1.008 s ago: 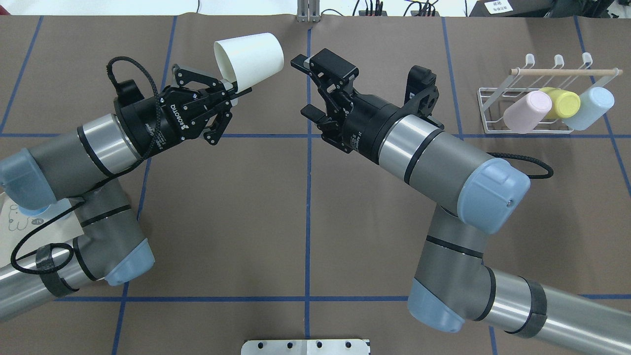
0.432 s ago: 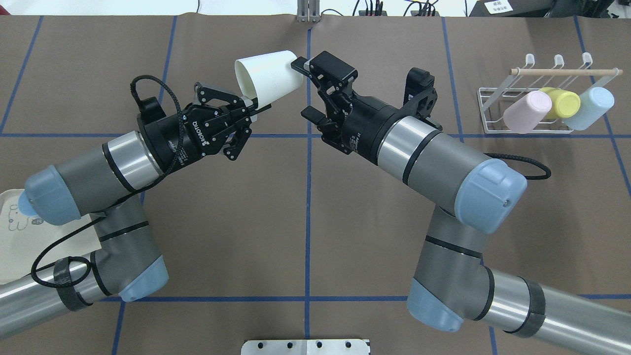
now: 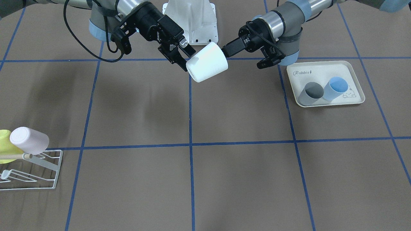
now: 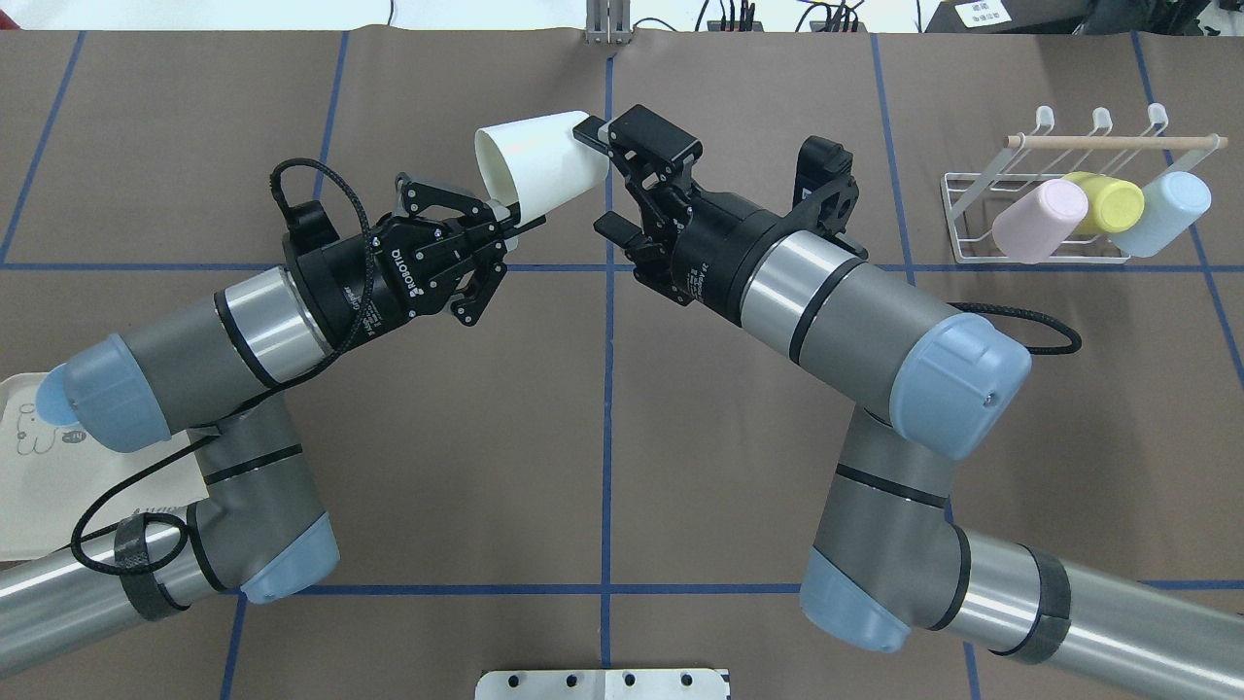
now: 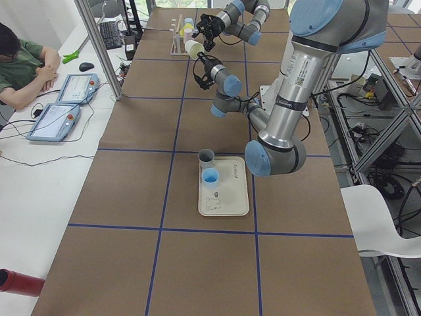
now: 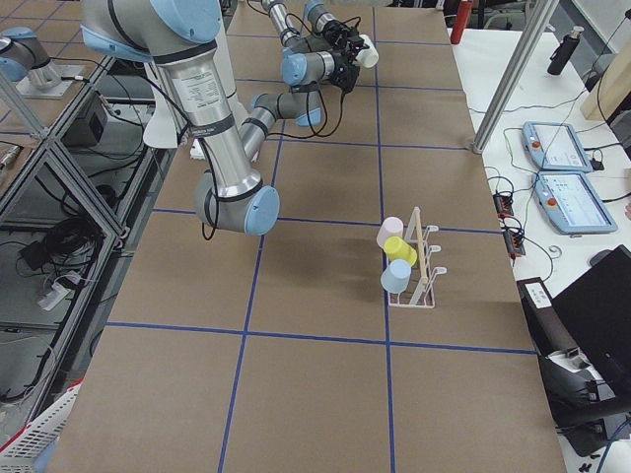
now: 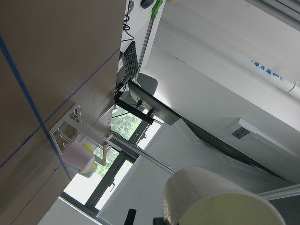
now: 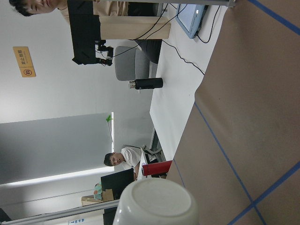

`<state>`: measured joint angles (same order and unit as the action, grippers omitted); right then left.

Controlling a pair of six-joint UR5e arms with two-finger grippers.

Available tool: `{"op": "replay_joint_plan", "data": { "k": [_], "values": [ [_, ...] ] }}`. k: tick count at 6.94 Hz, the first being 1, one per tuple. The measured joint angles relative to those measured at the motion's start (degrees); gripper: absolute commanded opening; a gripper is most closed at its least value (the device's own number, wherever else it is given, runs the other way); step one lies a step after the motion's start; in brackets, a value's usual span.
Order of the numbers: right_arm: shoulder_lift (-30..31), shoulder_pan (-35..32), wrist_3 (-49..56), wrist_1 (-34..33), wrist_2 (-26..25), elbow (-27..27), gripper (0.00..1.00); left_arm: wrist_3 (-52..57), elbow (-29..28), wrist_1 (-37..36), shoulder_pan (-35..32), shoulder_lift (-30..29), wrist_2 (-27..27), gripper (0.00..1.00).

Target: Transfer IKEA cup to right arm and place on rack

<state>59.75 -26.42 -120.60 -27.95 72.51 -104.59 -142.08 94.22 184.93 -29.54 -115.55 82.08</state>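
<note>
We see the white IKEA cup (image 4: 539,160) aloft over the brown surface (image 4: 437,437), tipped on its side, its rim pinched in the jaws of the left gripper (image 4: 505,212). Its base sits at the right gripper (image 4: 598,177), whose jaws stand spread. Well apart, on the robot's right, the rack (image 4: 950,219) carries a pink cup (image 4: 1040,221), a yellow cup (image 4: 1108,201) and a pale blue cup (image 4: 1161,214).

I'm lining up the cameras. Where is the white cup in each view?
Front-facing: white cup upper centre.
Overhead: cup top, left of centre.
Left side: cup top, near centre, tiny.
Right side: cup top, right of centre.
Left wrist: cup bottom right, mouth facing.
Right wrist: cup bottom centre, base facing.
Landmark: the rack, absent only from right wrist.
</note>
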Motion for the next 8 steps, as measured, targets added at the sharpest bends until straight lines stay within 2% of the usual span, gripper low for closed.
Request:
{"op": "replay_joint_plan", "data": {
  "k": [3, 8],
  "values": [
    [0.0, 0.0, 0.0, 0.0, 0.0, 0.2, 0.99, 0.3, -0.1, -0.1, 2.5, -0.7, -2.6, 0.00],
    [-0.1, 0.1, 0.0, 0.0, 0.0, 0.2, 0.99, 0.4, -0.2, -0.5, 3.3, -1.7, -3.2, 0.00]
  ]
}}
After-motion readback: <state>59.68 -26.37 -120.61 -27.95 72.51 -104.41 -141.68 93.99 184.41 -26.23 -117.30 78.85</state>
